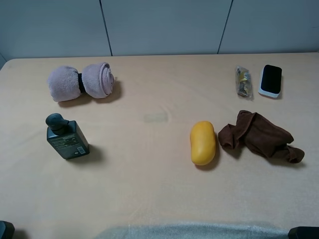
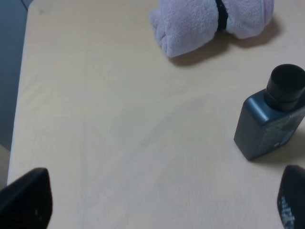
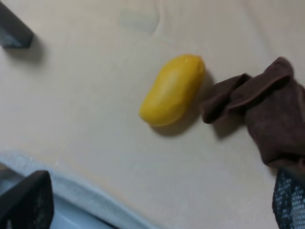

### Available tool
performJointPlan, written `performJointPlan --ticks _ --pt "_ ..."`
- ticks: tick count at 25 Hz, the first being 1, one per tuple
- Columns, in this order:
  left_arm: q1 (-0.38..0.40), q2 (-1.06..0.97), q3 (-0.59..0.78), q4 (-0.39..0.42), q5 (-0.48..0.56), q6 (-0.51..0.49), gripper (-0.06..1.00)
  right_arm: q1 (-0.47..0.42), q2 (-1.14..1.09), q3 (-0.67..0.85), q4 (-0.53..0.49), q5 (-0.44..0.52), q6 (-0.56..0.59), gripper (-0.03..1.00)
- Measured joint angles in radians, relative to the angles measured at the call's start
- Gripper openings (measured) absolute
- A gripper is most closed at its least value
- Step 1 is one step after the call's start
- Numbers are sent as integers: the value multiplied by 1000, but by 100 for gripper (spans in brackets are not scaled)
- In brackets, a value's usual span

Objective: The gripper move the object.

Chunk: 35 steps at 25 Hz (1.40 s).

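Note:
A yellow mango [image 1: 203,142] lies on the beige table, right of centre, next to a crumpled brown cloth [image 1: 261,135]. Both show in the right wrist view, the mango [image 3: 172,89] and the cloth [image 3: 269,114]. My right gripper [image 3: 157,205] is open and empty, well back from the mango near the table's front edge. A dark pump bottle [image 1: 66,137] stands at the left, and a rolled pink towel [image 1: 81,81] lies behind it. My left gripper [image 2: 159,205] is open and empty, with the bottle [image 2: 271,119] ahead of one fingertip [image 2: 291,198].
A small snack packet [image 1: 242,80] and a white-and-black device [image 1: 270,80] lie at the back right. A grey-white padded strip [image 1: 189,231] runs along the table's front edge. A grey wall stands behind the table.

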Motion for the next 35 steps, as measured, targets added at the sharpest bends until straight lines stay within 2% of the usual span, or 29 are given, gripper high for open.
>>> performJointPlan --ticks 4,13,21,26,35 --pt "0 0 0 0 0 0 94 -63 -83 52 -9 1 0 69" --pt "0 0 0 0 0 0 94 -355 -298 218 -14 3 -49 69" --pt "0 0 0 0 0 0 94 -513 -502 281 -14 -17 -116 69" --pt "0 0 0 0 0 0 94 -577 -601 297 -21 -68 -207 69" --pt "0 0 0 0 0 0 94 -588 -605 372 -107 -185 -221 69"
